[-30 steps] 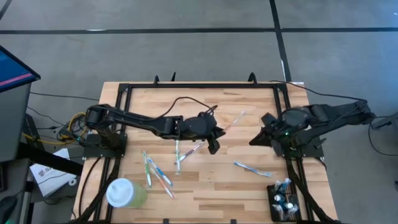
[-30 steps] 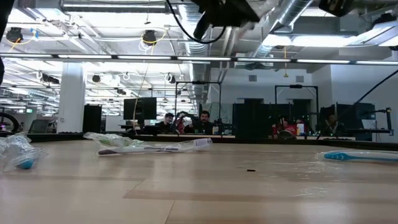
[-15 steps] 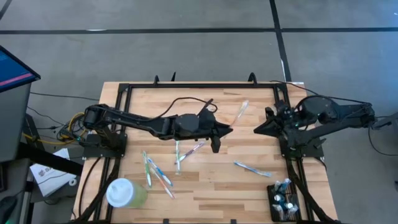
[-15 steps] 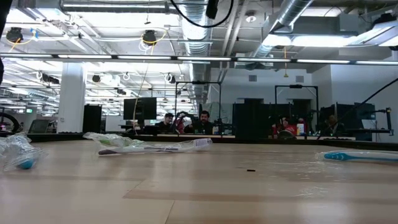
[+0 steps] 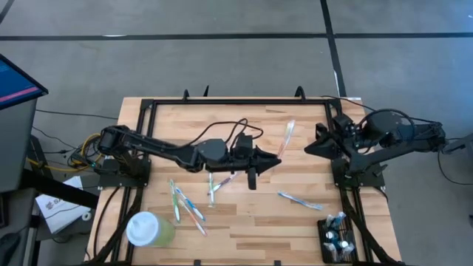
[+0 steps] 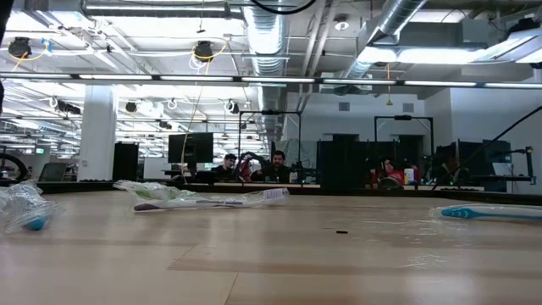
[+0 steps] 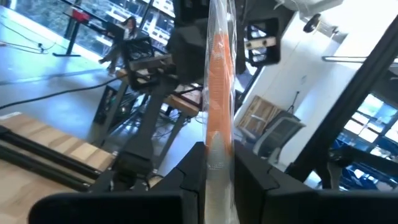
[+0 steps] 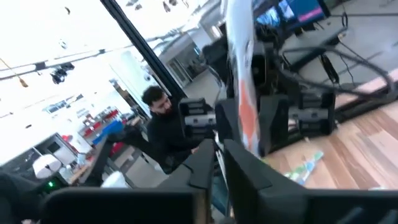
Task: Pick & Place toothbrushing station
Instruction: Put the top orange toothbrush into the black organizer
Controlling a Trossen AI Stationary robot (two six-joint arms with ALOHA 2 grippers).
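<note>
My left gripper [image 5: 272, 158] is over the table's middle, shut on a wrapped orange toothbrush [image 5: 287, 137]. That toothbrush also shows between the fingers in the left wrist view [image 7: 217, 93]. My right gripper [image 5: 309, 150] hovers at the table's right, pointing at the toothbrush [image 8: 239, 93] without touching it. Its fingers stand a narrow slit apart [image 8: 217, 168]. The toothbrushing station [image 5: 336, 238], a small black holder with brushes in it, stands on the table's near right corner. Neither gripper shows in the low view. My left gripper pinches the wrapped toothbrush by one end [image 7: 219, 163] between its two fingers. The fingers lie about level and point toward the table's right. The toothbrush is lifted clear and sticks out past the fingertips, slanting toward the far edge [image 5: 290, 125].
Loose wrapped toothbrushes lie on the table left of centre [image 5: 186, 204], at the middle [image 5: 219, 182] and at the right [image 5: 299, 199]. A pale green cup with a white lid [image 5: 148, 229] stands near left. A black frame [image 5: 236, 101] rims the table. People sit beyond the table [image 6: 275, 163].
My left gripper has risen out of the low view, tipped up from slanting down to about level and moved toward the table's right. The toothbrush went with it and now points more toward the far edge. My right gripper has risen a little and tipped up to level.
</note>
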